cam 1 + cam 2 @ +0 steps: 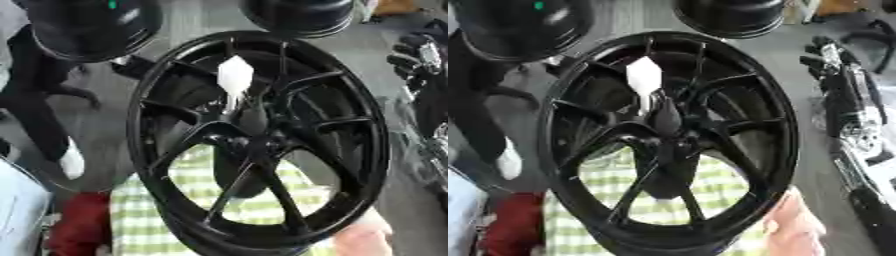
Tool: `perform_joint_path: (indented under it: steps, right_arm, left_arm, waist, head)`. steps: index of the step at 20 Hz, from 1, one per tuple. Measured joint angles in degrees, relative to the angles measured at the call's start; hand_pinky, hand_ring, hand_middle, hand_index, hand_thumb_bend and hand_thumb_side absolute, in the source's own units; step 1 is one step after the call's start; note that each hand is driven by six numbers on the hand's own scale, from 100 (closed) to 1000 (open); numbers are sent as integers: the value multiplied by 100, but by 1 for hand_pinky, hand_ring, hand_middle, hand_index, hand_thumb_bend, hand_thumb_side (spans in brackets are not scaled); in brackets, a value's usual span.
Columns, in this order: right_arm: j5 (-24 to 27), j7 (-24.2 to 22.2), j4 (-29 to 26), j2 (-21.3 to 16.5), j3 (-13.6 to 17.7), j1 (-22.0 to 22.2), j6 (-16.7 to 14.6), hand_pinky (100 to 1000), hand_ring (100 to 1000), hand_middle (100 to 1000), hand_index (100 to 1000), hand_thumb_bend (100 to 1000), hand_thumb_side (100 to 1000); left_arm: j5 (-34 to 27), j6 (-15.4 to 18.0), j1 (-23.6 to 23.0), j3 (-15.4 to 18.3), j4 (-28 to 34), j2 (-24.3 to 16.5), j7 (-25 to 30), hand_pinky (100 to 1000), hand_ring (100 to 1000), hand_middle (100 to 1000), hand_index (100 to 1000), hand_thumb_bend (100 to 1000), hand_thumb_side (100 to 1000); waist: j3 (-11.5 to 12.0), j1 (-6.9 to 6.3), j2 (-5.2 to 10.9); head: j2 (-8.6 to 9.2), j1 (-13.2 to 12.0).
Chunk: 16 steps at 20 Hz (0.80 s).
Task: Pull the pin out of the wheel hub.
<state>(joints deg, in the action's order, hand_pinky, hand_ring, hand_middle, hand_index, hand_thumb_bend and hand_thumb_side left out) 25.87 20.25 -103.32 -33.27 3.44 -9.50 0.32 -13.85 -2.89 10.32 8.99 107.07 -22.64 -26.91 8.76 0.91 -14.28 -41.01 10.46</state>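
A black spoked wheel (pixel 144 125) lies flat in the middle of both views, its hub (pixel 254 145) facing me. A white pin head (pixel 234 75) on a thin stem hangs in front of the upper spokes, its stem pointing down toward the hub. No hand is on it. My right hand (pixel 826 59) shows at the right edge, fingers up and relaxed, apart from the wheel. A person's bare hand (pixel 794 227) steadies the rim at the lower right. Behind the hub is a long dark shape (pixel 234 175) that I cannot make out. My left hand shows nowhere.
Two big black round bodies (pixel 87 27) (pixel 297 15) hang over the wheel's top. A green-and-white checked cloth (pixel 140 220) lies under the wheel. A red thing (pixel 83 225) and a pale blue thing (pixel 17 210) sit at the lower left. A person's legs (pixel 35 115) stand at the left.
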Motion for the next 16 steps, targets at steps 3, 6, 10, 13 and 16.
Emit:
perform_joint_path:
  steps: [3,6,10,13,16]
  right_arm:
    - [0,0,2,0,0,3,0,955,820,770,824,100,705]
    - [-2,0,6,0,0,26,0,955,820,770,824,100,706]
    - [-4,0,18,0,0,42,0,955,820,769,824,100,706]
    - [-10,0,27,0,-1,42,1,956,819,769,824,100,706]
    - [-17,-3,29,0,-2,43,4,955,818,768,823,100,706]
  left_arm:
    - [-1,0,0,0,0,0,0,643,862,846,816,251,815]
    - [-2,0,0,-1,0,0,1,643,862,846,816,251,817]
    - [-2,-2,9,-2,0,-7,5,643,861,845,816,249,803]
    - [8,-15,77,-41,-6,-150,48,644,861,845,817,246,791]
    - [21,-35,212,-127,-6,-453,153,645,860,843,818,233,773]
  waist:
    - [0,-1,0]
    - [-3,-1,0]
    - [-9,-4,0]
    - [-15,-16,0]
    - [-20,-37,0]
  head:
    - [-31,49]
    - [-67,104]
    - [-67,129]
    - [-67,129]
    - [-67,129]
